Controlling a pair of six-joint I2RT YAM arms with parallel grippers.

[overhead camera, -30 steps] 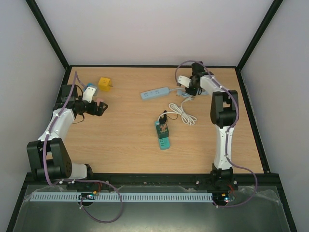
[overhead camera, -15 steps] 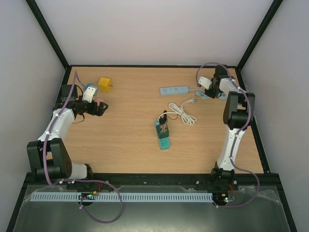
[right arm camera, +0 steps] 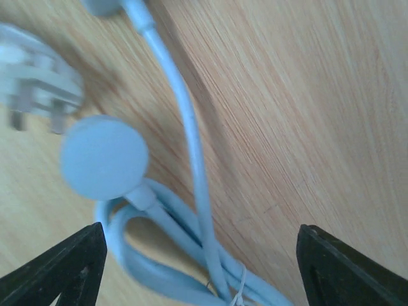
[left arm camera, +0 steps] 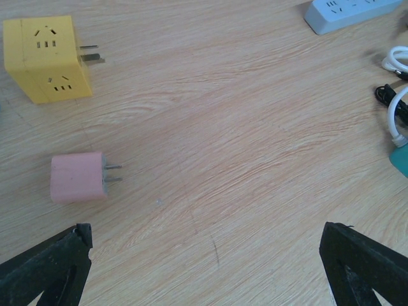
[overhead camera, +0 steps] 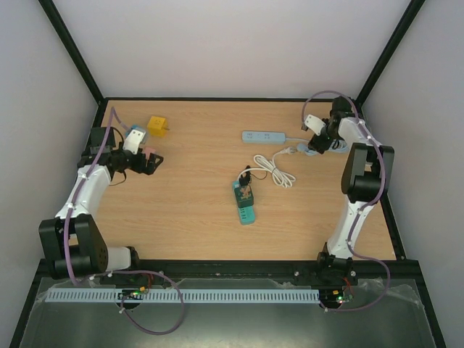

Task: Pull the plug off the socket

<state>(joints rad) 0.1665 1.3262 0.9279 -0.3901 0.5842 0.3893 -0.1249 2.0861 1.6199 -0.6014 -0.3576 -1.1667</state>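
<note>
A light blue power strip (overhead camera: pixel 262 136) lies at the back of the table, its blue cord (right arm camera: pixel 191 255) bundled under my right gripper (right arm camera: pixel 197 274). That gripper (overhead camera: pixel 319 141) stands open over the cord and its round blue plug (right arm camera: pixel 105 156), gripping nothing. A white plug (overhead camera: pixel 290 151) lies loose on the wood, apart from the strip. My left gripper (left arm camera: pixel 204 274) is open above bare wood. A pink plug (left arm camera: pixel 78 177) lies free ahead of it to the left, prongs bare. Beyond that sits a yellow cube socket (left arm camera: pixel 44 57).
A green power strip (overhead camera: pixel 245 204) with a dark plug in it lies mid-table. A coiled white cable (overhead camera: pixel 275 170) runs beside it. The black frame and walls stand close behind the right arm.
The right gripper went from shut to open, letting go of the blue cord. It had dragged the blue strip to the right. The left arm has not moved.
</note>
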